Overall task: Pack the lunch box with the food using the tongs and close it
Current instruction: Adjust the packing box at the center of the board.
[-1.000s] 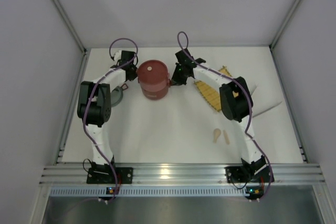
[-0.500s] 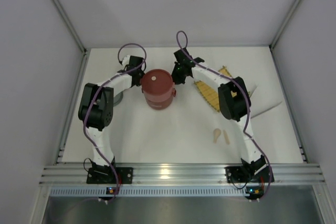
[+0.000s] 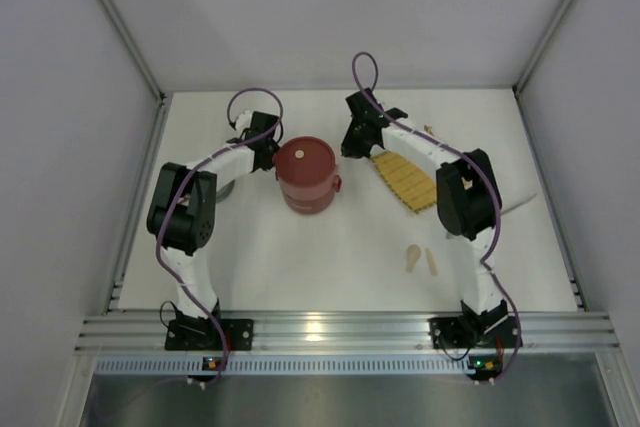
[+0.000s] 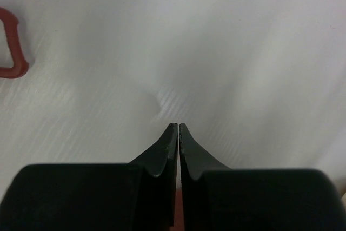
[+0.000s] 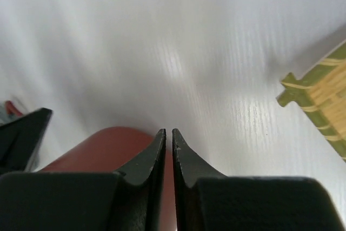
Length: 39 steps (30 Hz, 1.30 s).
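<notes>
Centrally, a little toward the far edge of the white surface, the dark-red lunch box stands upright with its flat lid on. What it holds is hidden. A small side handle sticks out on its right.

The left fingers sit just beside the box on its left, near the rim of the lid. They are pressed almost together, with only a hairline gap, and nothing is between them. A red loop lies on the surface off to their side.

The right fingers hover to the right of the box, above its rounded red edge. They too are drawn nearly together and hold nothing.

A yellow woven mat lies toward the right edge, and one of its corners shows in the right wrist view. Two small beige sticks rest nearer the front edge, well apart from the box.
</notes>
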Each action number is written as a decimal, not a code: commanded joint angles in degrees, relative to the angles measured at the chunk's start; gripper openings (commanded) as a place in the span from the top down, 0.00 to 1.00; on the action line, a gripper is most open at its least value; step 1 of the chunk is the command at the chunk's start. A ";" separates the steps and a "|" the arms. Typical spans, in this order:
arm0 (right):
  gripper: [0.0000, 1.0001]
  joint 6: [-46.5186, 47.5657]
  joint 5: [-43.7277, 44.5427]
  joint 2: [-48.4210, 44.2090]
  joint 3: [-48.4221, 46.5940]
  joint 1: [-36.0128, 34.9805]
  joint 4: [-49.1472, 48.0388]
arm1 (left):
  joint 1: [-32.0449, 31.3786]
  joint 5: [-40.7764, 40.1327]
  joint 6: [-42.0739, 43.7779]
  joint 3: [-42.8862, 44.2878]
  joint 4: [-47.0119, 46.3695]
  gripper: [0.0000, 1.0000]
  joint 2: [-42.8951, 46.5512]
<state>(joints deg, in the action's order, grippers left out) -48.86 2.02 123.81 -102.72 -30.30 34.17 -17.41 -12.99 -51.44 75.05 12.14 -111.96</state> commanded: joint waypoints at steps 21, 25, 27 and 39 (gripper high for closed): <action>0.92 -2.02 3.52 -23.09 25.11 -4.40 -7.45 | 0.62 -6.25 -2.00 -8.24 0.87 0.92 10.27; 0.92 -3.60 3.08 -22.38 25.20 -5.99 -8.86 | 0.71 -5.82 -1.73 -9.56 1.22 0.92 11.41; 0.92 -4.22 2.73 -21.68 25.37 -6.61 -9.73 | 0.71 -5.64 -1.56 -10.53 0.69 0.92 12.03; 0.92 -7.39 0.79 -17.29 24.58 -8.89 -12.82 | 0.71 -2.21 -1.29 -11.32 -1.07 0.94 11.94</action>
<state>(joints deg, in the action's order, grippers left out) -54.50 3.90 105.38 -77.23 -37.50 25.91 -16.91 -16.19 -53.04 64.58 13.28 -102.30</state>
